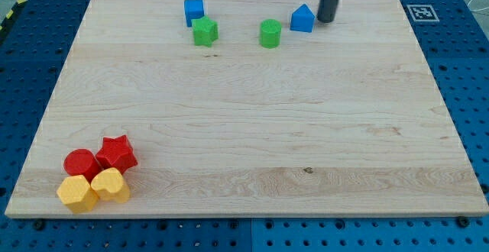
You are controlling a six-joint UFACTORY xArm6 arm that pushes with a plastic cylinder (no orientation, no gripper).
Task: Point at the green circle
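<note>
The green circle [270, 33] is a short green cylinder near the view's top, a little right of centre. My tip [325, 20] is the lower end of the dark rod at the view's top right. It stands just right of a blue house-shaped block [302, 18] and about 70 px right of the green circle, not touching it. A green star-like block [205, 31] lies left of the circle, with a blue cube [194, 11] touching its upper left.
At the view's bottom left sits a tight cluster: a red star [117, 153], a red cylinder [81, 163], a yellow heart [111, 184] and a yellow hexagon [76, 193]. The wooden board [252, 122] lies on a blue pegboard; a marker tag [422, 12] is at its top right corner.
</note>
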